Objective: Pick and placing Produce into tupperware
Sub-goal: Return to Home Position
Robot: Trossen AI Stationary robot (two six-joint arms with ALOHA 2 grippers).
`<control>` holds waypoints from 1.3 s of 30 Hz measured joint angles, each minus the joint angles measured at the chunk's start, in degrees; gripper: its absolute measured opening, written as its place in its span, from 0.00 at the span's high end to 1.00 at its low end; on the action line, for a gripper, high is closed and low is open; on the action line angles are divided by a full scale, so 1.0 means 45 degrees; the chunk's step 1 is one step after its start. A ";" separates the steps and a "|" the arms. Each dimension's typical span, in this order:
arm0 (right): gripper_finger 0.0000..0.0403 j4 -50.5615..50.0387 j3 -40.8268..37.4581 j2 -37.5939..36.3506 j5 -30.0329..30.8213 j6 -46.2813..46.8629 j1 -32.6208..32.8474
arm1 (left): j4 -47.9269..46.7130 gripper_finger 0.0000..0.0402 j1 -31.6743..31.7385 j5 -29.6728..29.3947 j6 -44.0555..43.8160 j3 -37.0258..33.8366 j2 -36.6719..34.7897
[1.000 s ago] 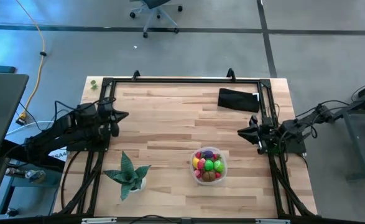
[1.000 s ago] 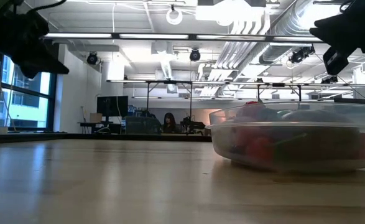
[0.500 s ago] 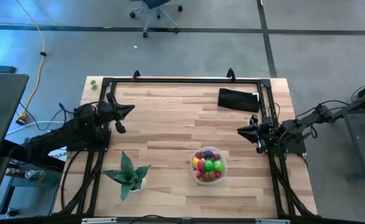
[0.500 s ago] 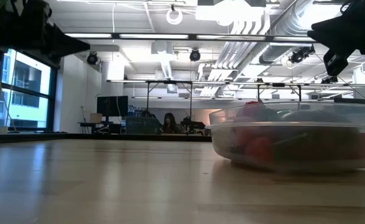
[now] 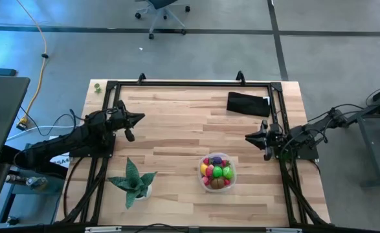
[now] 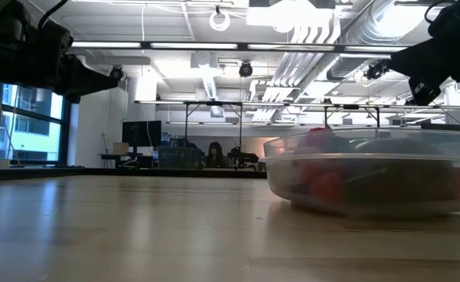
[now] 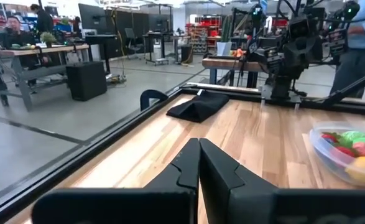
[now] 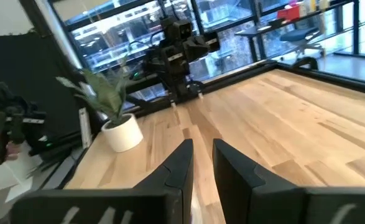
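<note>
- The left claw [image 5: 136,118] is hovering at the 9 o'clock side of the surface [image 5: 190,123]. Its fingers are pressing together and carrying nothing.
- The right claw [image 5: 249,136] is hanging at the 3 o'clock side. It is released, showing a narrow gap with nothing in it.
- The container [image 6: 347,157] is sitting at about 5 o'clock on the surface, just toward 7 o'clock from the right claw.
- The produce [image 5: 217,172] is lying heaped inside the container. No piece is showing loose on the wood.
- The potted plant [image 5: 136,179] is standing at 7 o'clock and the black pouch [image 5: 248,103] is lying at 1 o'clock, both apart from the claws.
- The sorting is looking finished, so the danger is lying in the retreat.
- If the right arm is swinging low, it could clip the container's rim and spill the heap.
- If the left arm is dropping toward 6 o'clock, it could topple the plant.
</note>
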 joint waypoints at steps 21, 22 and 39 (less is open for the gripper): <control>0.87 -0.0019 0.0005 0.0000 0.0108 0.0000 0.0000 | 0.0004 0.99 0.0000 -0.0053 0.1263 0.0009 0.0000; 0.87 -0.0024 0.0005 0.0000 0.0104 0.0000 0.0000 | 0.0004 0.99 0.0000 -0.0053 0.1263 0.0009 0.0000; 0.87 -0.0026 0.0005 0.0001 0.0094 0.0002 0.0000 | 0.0004 0.99 0.0000 -0.0053 0.1258 0.0014 0.0000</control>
